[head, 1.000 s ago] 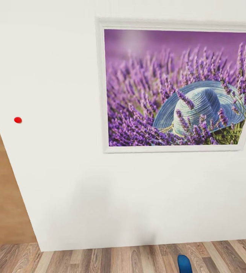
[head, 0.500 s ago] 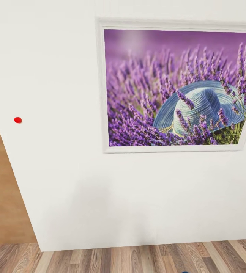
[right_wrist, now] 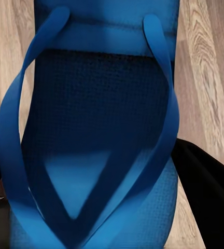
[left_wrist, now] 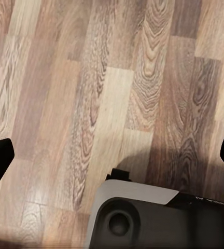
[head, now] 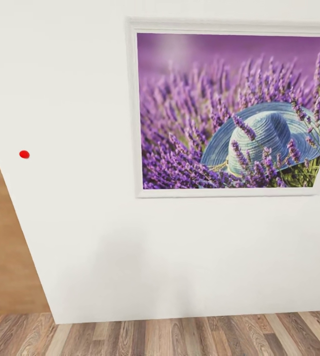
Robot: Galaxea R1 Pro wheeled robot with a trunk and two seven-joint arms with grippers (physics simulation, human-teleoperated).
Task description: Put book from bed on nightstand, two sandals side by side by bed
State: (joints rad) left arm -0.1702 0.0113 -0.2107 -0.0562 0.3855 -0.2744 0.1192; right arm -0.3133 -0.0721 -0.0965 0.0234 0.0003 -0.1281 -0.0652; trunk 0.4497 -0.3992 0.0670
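Item: one blue sandal [right_wrist: 96,129], seen close in my right wrist view over the plank floor [right_wrist: 205,67], long axis running straight out from the right jaws, dark fingers [right_wrist: 205,192] flanking it; I judge it gripped. Left jaws spread wide, nothing between, above bare floor.

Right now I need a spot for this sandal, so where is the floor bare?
Bare wood-plank floor runs along the foot of the white wall, below the framed lavender picture. More bare planks lie under the left end effector. The right end effector's camera is crowded by the bright blue sandal.
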